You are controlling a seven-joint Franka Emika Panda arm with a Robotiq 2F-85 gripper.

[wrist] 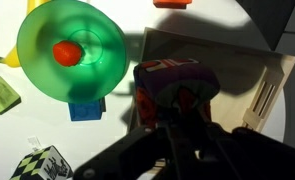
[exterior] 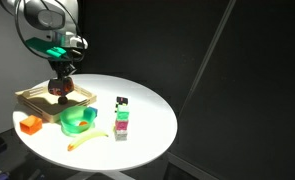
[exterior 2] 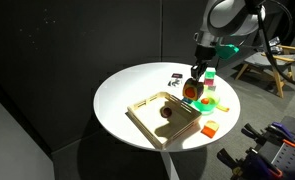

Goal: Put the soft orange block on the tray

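Claw (wrist: 177, 108) over tray (wrist: 259, 88); orange block (wrist: 172, 3) wrist-cropped

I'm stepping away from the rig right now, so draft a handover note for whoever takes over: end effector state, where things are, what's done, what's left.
End effector: over the wooden tray, with a dark red object at its fingertips. It is nearly shut, closed on that object.
Soft orange block: on the round white table, beside the tray, not on it.
Done: nothing for the block.
Left: grasp the block and set it on the tray.
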